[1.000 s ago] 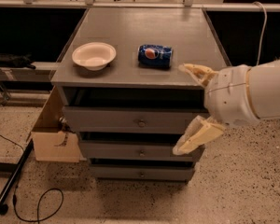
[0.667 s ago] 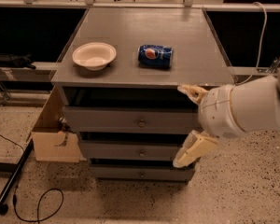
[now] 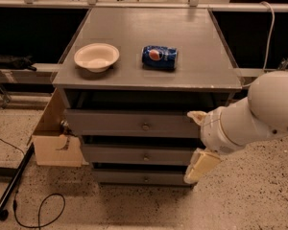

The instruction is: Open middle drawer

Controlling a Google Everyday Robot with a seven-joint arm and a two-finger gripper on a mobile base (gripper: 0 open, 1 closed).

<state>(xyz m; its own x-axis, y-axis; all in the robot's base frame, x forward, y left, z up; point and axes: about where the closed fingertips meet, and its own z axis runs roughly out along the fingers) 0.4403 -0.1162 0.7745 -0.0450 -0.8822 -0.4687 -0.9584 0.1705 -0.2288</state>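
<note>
The pincer (image 3: 189, 147) hangs in front of the cabinet below the tabletop's (image 3: 201, 37) front right corner. It is spread wide and holds nothing: one finger is by the top drawer (image 3: 110, 123), the other by the bottom drawer (image 3: 115, 177). Between those fronts is the middle drawer (image 3: 120, 155), its knob (image 3: 146, 156) untouched. A bowl (image 3: 96, 56) and a can (image 3: 159, 56) lie near the front edge.

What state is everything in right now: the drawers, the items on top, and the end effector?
middle drawer, shut, not yet grasped
top drawer, looks shut
bottom drawer, looks shut
bowl, upright, empty
soda can, lying on its side
end effector, open, in front of the drawers' right end, gripping nothing
</note>
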